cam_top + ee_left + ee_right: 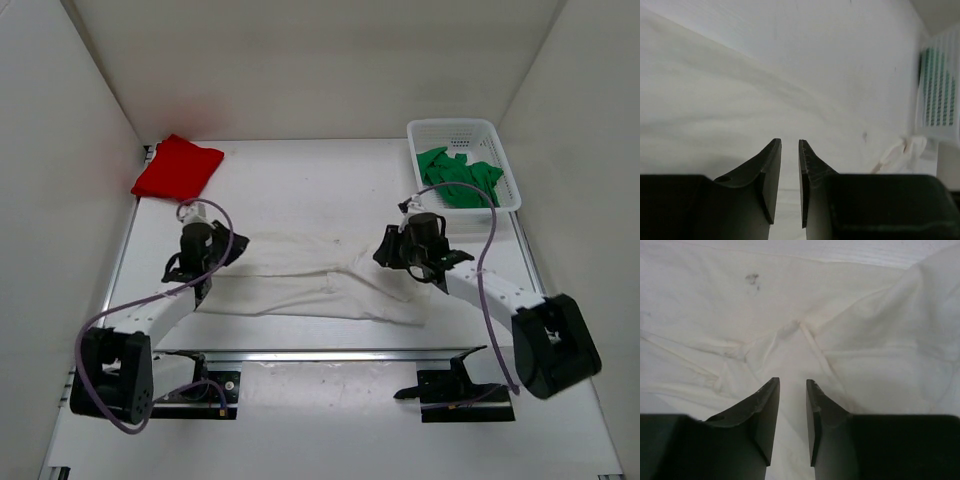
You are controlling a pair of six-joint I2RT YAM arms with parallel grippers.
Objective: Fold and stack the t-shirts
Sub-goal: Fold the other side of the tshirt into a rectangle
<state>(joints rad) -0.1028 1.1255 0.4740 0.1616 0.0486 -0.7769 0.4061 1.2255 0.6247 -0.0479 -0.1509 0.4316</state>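
Note:
The off-white t-shirt (300,278) lies rumpled across the middle of the table. My left gripper (226,249) hangs over its left end, jaws open with nothing between them (790,142); pale cloth (740,100) fills part of that view. My right gripper (386,249) is over the shirt's right end, also open and empty (793,381), above wrinkled cloth (850,315) with a small dark stain (752,279). The red t-shirt (178,166) lies folded at the far left corner. The green t-shirt (458,178) is crumpled inside the basket.
A white mesh basket (455,128) stands at the far right, seen through the left wrist view as a slatted wall (940,90). White walls close in the table on three sides. Both arm bases (210,390) are bolted at the near edge.

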